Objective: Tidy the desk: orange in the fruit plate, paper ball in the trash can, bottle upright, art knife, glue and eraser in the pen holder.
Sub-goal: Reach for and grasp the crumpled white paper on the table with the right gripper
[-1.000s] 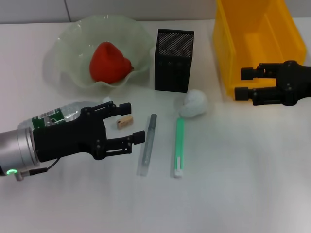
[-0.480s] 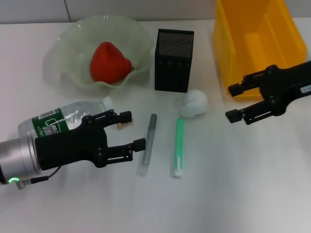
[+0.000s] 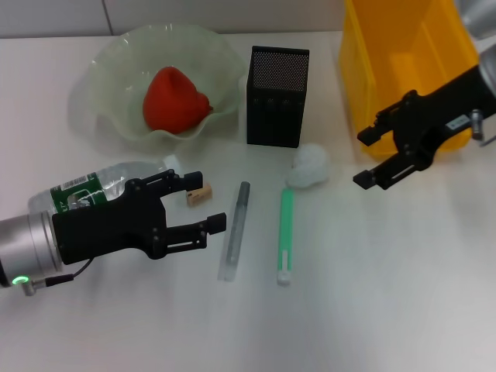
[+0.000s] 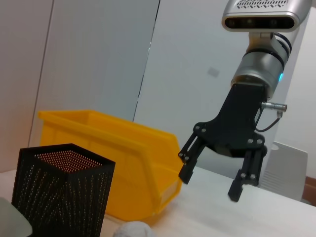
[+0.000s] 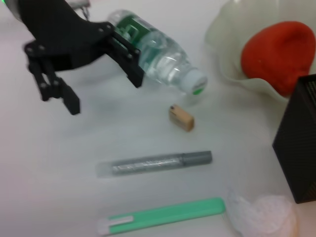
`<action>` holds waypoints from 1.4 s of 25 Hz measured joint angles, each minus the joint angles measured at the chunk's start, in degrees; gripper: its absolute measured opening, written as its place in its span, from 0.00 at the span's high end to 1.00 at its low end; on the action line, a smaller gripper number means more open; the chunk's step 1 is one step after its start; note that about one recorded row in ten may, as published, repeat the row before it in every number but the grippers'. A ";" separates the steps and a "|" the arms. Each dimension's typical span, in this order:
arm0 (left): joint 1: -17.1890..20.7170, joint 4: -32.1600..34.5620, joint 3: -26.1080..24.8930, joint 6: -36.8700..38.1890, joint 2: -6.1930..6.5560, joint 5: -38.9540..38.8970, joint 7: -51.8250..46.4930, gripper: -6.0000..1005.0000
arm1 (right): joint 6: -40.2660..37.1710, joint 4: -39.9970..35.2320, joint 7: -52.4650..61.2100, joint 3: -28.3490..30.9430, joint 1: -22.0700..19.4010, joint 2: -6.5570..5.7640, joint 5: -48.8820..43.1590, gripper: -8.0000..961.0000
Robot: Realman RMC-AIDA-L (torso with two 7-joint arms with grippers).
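Head view, nearest first: left gripper (image 3: 203, 204) hovers wide open and empty above the desk beside the lying bottle (image 3: 101, 184), the tan eraser (image 3: 199, 194) just off its upper fingertip, the grey stick (image 3: 234, 230) and green knife (image 3: 285, 235) lying alongside. Farther back the right gripper (image 3: 375, 156), also spread wide and empty, points at the paper ball (image 3: 310, 165) from in front of the yellow trash can (image 3: 403, 58); binning the ball looks like the step in hand, calling for a short reach, a close around it and a lift over the rim. The orange (image 3: 175, 98) sits in the fruit plate (image 3: 108, 74) beside the black mesh pen holder (image 3: 277, 94) on a plain white desk (image 3: 387, 294); the left wrist view shows pale wall panels (image 4: 98, 54) behind.
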 joint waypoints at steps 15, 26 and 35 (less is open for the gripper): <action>-1.70 0.19 0.37 -3.11 -0.57 1.34 0.12 0.20 | 16.82 2.55 -3.75 -10.79 -0.99 3.64 -0.99 0.18; -1.79 0.40 0.04 -3.16 -0.71 2.54 0.29 0.20 | 24.20 6.79 -5.77 -14.83 -0.45 3.96 0.26 0.19; -1.90 0.98 0.23 -2.84 -0.96 2.61 0.29 0.20 | 26.57 6.99 -6.22 -17.28 -0.34 4.04 1.32 0.19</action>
